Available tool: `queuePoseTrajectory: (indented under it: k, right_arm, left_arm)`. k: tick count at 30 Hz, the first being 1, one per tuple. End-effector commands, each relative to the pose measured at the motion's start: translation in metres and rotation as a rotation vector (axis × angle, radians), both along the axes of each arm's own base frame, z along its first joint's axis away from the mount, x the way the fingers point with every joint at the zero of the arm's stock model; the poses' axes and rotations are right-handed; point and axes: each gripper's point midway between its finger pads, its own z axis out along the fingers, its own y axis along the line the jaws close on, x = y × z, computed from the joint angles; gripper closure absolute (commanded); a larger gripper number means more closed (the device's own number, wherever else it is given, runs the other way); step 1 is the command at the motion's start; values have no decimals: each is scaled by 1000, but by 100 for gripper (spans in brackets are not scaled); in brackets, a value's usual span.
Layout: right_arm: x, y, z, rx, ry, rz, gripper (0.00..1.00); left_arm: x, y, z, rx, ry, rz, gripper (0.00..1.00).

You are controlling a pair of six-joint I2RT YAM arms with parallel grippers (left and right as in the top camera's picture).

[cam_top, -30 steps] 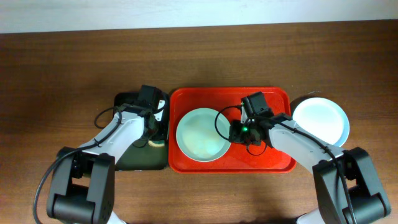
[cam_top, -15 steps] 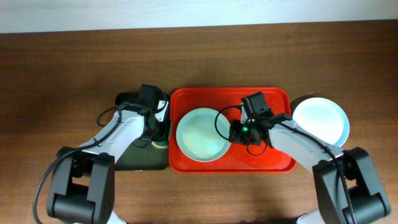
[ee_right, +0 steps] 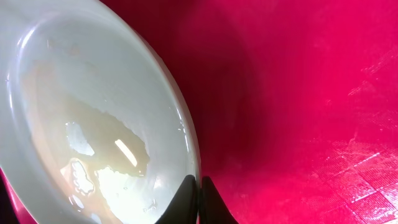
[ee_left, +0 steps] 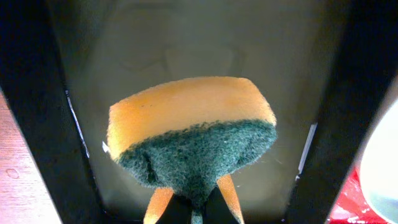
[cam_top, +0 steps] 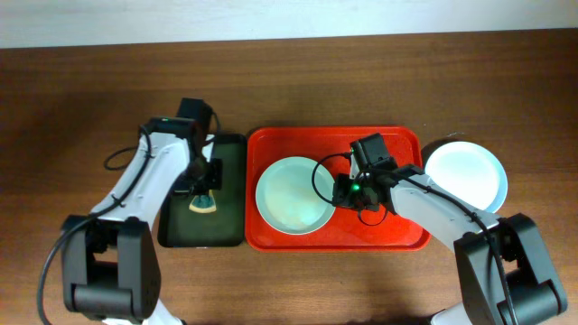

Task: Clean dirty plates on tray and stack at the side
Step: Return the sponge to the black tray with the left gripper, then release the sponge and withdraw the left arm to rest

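The right jaws pinch the rim of the round pale blue-green plate (cam_top: 291, 197) on the bright red plastic tray (cam_top: 289, 143) (apparently steadying it for scrubbing), while the left jaws clamp a yellow-green sponge (ee_left: 189, 134) left of that tray.

Left hand (cam_top: 202, 197) and right hand (cam_top: 338, 191) both pinched closed
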Motion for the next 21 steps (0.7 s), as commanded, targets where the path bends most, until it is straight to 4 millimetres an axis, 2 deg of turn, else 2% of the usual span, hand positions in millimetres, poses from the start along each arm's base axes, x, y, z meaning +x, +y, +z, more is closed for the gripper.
queuePoseTrajectory:
  k: [1,5,9,12,16,19,21]
  right_arm:
    - [-5,1,-5,0,19,4,96]
    - [-5,1,-5,0,19,4,96]
    - [-5,1,-5,0,19,4,96]
    - [-5,1,-5,0,19,4,96]
    - [-5,1,-5,0,19,4,96]
    - [-4,1,-5,0,18,4,96]
    - [-5,1,-5,0,19,4,96]
  left_arm:
    - [-1,10,-14,-39,46,67,100]
    - [-6,16,-33,-34,101,63,100]
    - [-4,16,-42,-34,111,62,100]
    - [-4,12,-41,-96,117,55,94]
    - [-3,23,-41,-147,117,115,77]
    - [-3,26,-40,-151,119,127,75]
    - [1,25,-29,-165,84,126,73]
